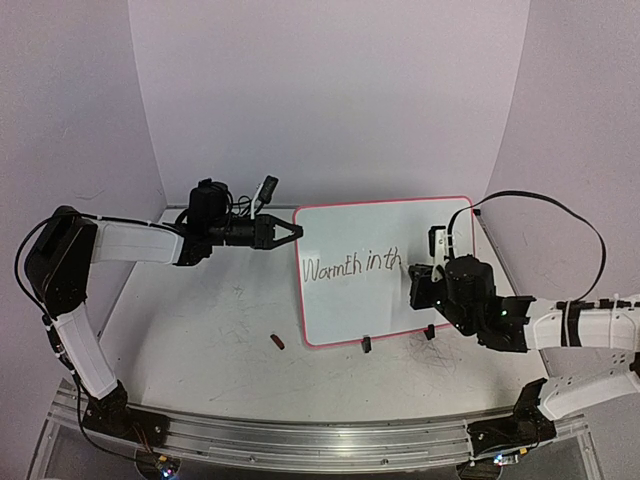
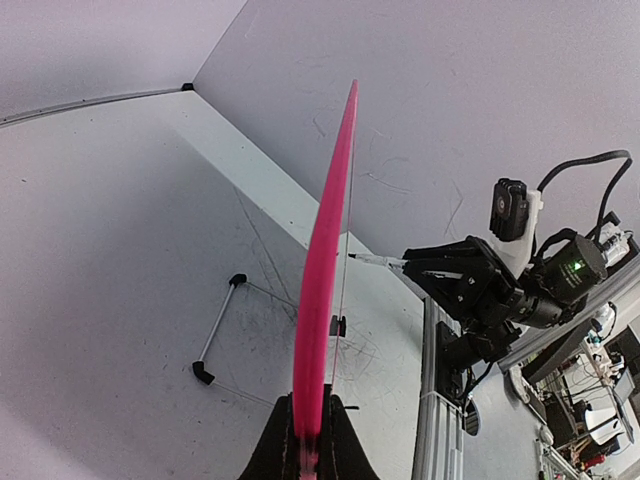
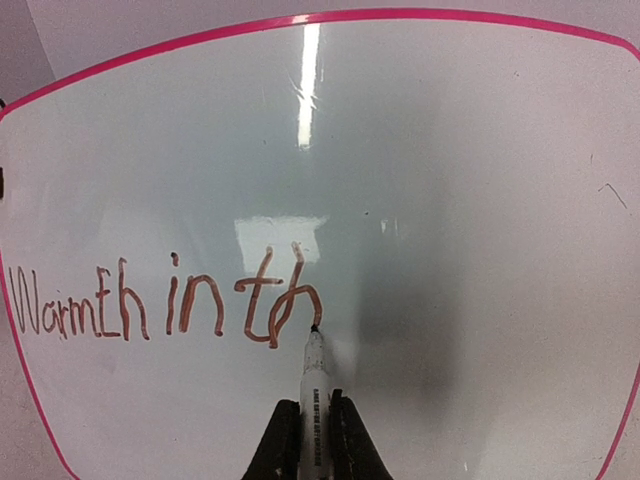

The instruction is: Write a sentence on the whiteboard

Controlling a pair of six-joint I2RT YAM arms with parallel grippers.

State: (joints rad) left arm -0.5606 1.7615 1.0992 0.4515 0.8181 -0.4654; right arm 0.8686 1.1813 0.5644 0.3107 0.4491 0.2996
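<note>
The whiteboard (image 1: 400,232), white with a thin pink frame, stands tilted on the table and reads "Warmth in th" in reddish ink (image 3: 170,305). My left gripper (image 1: 291,233) is shut on the board's left edge. The left wrist view shows that pink edge (image 2: 325,270) running up from between the fingers of that gripper (image 2: 309,445). My right gripper (image 3: 312,435) is shut on a white marker (image 3: 314,385). The marker's tip touches the board at the foot of the last "h". In the top view the right gripper (image 1: 420,280) sits in front of the board's right half.
Two black clip feet (image 1: 367,344) (image 1: 429,332) hold the board's lower edge. A small dark red cap (image 1: 278,341) lies on the scuffed table left of the board. Behind the board a thin rod with black ends (image 2: 218,330) rests on the table. A metal rail (image 1: 300,435) runs along the near edge.
</note>
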